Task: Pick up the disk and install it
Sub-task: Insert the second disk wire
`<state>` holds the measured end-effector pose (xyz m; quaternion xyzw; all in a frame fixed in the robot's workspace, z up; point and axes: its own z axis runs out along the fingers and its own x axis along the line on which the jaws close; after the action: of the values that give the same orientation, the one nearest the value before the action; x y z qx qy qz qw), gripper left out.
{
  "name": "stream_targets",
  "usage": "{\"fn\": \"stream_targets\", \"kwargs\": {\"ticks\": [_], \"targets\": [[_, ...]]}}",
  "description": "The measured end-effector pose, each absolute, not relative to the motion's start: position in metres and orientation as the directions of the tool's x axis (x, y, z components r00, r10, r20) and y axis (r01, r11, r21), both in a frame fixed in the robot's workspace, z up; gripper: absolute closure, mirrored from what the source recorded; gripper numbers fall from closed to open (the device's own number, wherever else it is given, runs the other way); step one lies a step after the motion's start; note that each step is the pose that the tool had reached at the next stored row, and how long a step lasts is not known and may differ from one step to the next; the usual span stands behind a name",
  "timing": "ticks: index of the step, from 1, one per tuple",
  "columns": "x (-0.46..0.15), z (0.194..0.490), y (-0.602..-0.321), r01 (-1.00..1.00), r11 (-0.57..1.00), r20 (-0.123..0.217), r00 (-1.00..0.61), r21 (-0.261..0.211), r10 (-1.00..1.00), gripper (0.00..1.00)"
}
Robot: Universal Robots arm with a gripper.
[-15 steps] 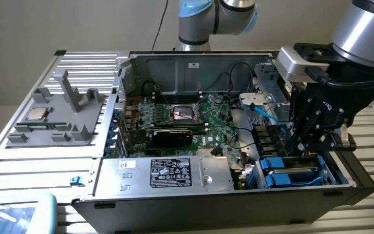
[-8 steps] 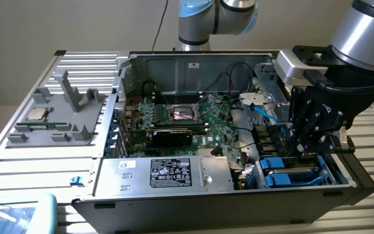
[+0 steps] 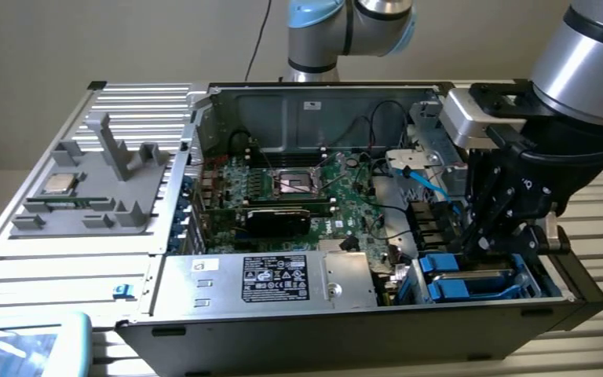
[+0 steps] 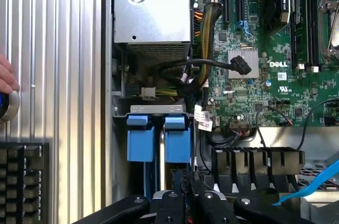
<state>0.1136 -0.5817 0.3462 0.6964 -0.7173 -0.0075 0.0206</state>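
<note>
The end effector point(image 3: 487, 245) is seen lowered into the drive bay at the corner of the open computer case point(image 3: 280, 334) on the exterior view's right, directly over the blue carriers standing there. In the wrist view two blue carrier ends are seen side by side in the bay, and the disk point(image 4: 177, 139) is judged to be the one just ahead of the dark fingers point(image 4: 183, 195); the other blue-framed drive point(image 4: 141, 139) stands just beside it. Whether the fingers are closed on the disk or are parted around it cannot be told, because their tips are hidden against the carrier. For this step to be done well, the disk should be kept parallel to the bay rails and pressed straight along them, so that the carrier does not jam against its neighbour. Care should also be taken with the black cable bundle point(image 4: 204, 70) and the light blue cable point(image 3: 424, 182), which lie near the bay. The arm is held almost vertical above the case, with the wrist pointed straight down. A person's hand point(image 4: 6, 74) is seen resting on the desk point(image 4: 53, 49) beside the case.
</note>
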Motion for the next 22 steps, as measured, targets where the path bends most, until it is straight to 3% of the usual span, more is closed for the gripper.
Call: {"fn": "stream_targets", "kwargs": {"ticks": [22], "targets": [[0.1113,0.3375,-0.5817,-0.999,0.030,0.018,-0.030,0.014,-0.999,0.84]]}}
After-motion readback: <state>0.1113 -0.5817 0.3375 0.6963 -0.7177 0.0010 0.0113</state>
